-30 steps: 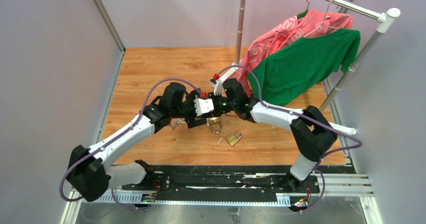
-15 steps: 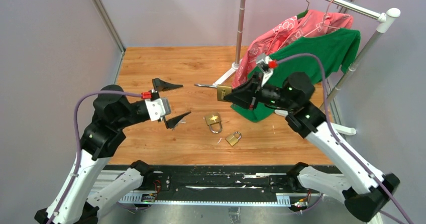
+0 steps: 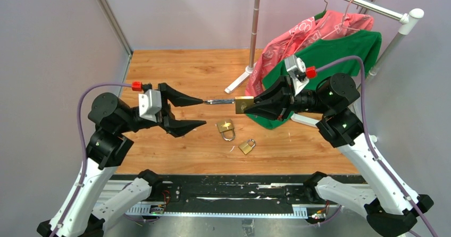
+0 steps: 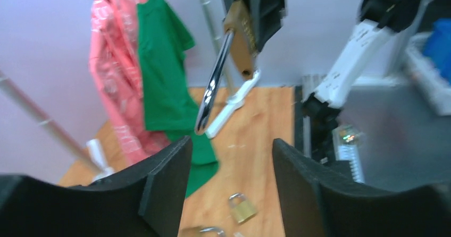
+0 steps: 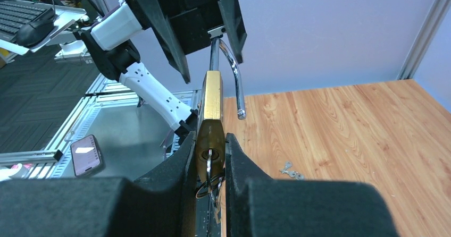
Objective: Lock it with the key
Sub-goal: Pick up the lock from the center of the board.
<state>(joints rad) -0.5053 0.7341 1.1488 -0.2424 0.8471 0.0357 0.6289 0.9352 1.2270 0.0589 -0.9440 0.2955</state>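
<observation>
A brass padlock (image 3: 244, 105) hangs in the air over the table, with my right gripper (image 3: 254, 106) shut on its body. Its silver shackle (image 3: 215, 101) is swung open and points left. The right wrist view shows the padlock (image 5: 211, 101) edge-on between my right gripper (image 5: 210, 138) and the key (image 5: 208, 165) sitting in the keyhole with its ring. My left gripper (image 3: 203, 112) faces it, open and holding nothing. The upper left fingertip is at the shackle's bend; I cannot tell whether they touch. In the left wrist view the shackle (image 4: 213, 88) sits just above my left gripper (image 4: 230, 141).
Two more brass padlocks (image 3: 227, 129) (image 3: 247, 145) lie on the wooden table below the grippers. Loose keys (image 5: 290, 170) lie on the wood. A clothes rack pole (image 3: 255, 24) stands behind, with a green shirt (image 3: 324, 61) and a pink garment (image 3: 298, 35) hanging at the right.
Both arms have lifted off the table and drawn apart, the right one carrying the padlock. In the last half second my left gripper came right to the shackle and its jaws narrowed.
</observation>
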